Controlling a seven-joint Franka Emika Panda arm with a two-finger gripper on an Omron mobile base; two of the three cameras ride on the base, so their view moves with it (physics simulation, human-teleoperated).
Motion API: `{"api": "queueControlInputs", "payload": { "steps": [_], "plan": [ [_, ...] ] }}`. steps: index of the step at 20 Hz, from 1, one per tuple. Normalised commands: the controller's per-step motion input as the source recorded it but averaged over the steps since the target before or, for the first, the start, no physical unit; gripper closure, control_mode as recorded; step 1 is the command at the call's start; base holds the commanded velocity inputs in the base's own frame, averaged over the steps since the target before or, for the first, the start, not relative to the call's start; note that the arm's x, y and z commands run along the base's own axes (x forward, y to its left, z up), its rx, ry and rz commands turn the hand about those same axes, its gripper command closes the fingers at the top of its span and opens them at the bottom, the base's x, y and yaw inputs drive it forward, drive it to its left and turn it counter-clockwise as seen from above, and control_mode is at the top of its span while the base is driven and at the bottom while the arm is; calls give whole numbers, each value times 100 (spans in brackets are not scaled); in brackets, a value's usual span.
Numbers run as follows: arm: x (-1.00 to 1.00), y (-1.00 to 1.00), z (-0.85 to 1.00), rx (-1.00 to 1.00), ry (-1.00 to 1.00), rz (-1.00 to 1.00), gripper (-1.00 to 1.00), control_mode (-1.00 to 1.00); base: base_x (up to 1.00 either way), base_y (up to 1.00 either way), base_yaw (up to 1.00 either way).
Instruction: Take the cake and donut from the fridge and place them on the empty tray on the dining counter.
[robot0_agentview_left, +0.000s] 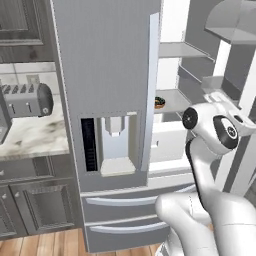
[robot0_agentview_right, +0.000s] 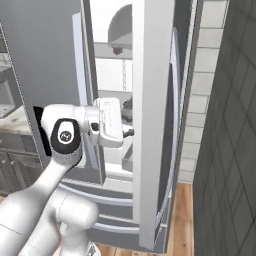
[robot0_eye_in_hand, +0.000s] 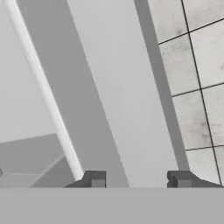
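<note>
Gripper (robot0_eye_in_hand: 137, 179), jaws apart and empty, at fridge (robot0_agentview_left: 107, 75) door edge, donut (robot0_agentview_left: 159, 102) well aside.

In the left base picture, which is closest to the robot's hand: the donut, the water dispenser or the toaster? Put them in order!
Going out from the gripper at the right, by the open fridge:
1. The donut, on a fridge shelf just to its left.
2. The water dispenser, in the closed door, mid-picture.
3. The toaster, on the counter at far left.
</note>
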Motion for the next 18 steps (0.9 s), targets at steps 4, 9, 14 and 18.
{"api": "queueControlInputs", "payload": {
  "steps": [4,9,14,18],
  "plan": [
    [0,-100,0,0,-1,-25,-100,-100,0,0,0],
    [-8,-90,0,0,-5,-22,-100,-100,0,0,0],
    [-92,24,35,1,-22,1,-100,-100,0,0,0],
    [-100,98,62,0,-18,15,-100,-100,0,0,0]
  ]
}}
